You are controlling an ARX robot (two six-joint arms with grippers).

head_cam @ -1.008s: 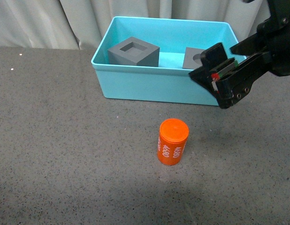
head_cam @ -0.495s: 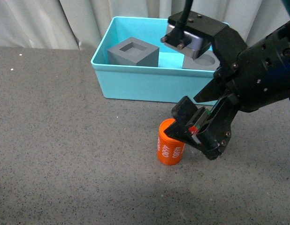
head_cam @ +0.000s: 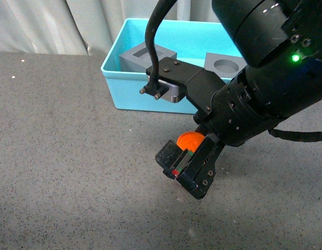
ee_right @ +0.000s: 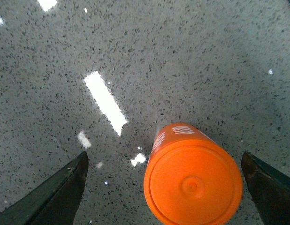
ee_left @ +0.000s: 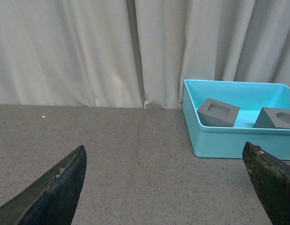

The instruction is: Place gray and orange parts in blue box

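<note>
The orange cylinder (head_cam: pixel 189 140) stands upright on the tabletop in front of the blue box (head_cam: pixel 150 83). My right arm hides most of it in the front view. My right gripper (head_cam: pixel 187 170) hangs open just over it. In the right wrist view the cylinder's round top (ee_right: pixel 193 185) lies between the spread fingers of the right gripper (ee_right: pixel 164 157), nearer one finger and touching neither. Both gray cubes sit inside the box, the square-recess one (ee_left: pixel 218 112) beside the round-recess one (ee_left: pixel 278 118). My left gripper (ee_left: pixel 164 146) is open over bare tabletop, well short of the box (ee_left: pixel 229 143).
Pale curtains (ee_left: pixel 88 51) hang behind the speckled gray tabletop (head_cam: pixel 62 156). The bulky right arm (head_cam: pixel 270 94) reaches across the box's front right corner. Bright light reflections (ee_right: pixel 105 102) mark the surface near the cylinder.
My right arm has swung from beside the box's right end down and to the left, ending over the orange cylinder and covering most of it. The cylinder and cubes have not moved.
</note>
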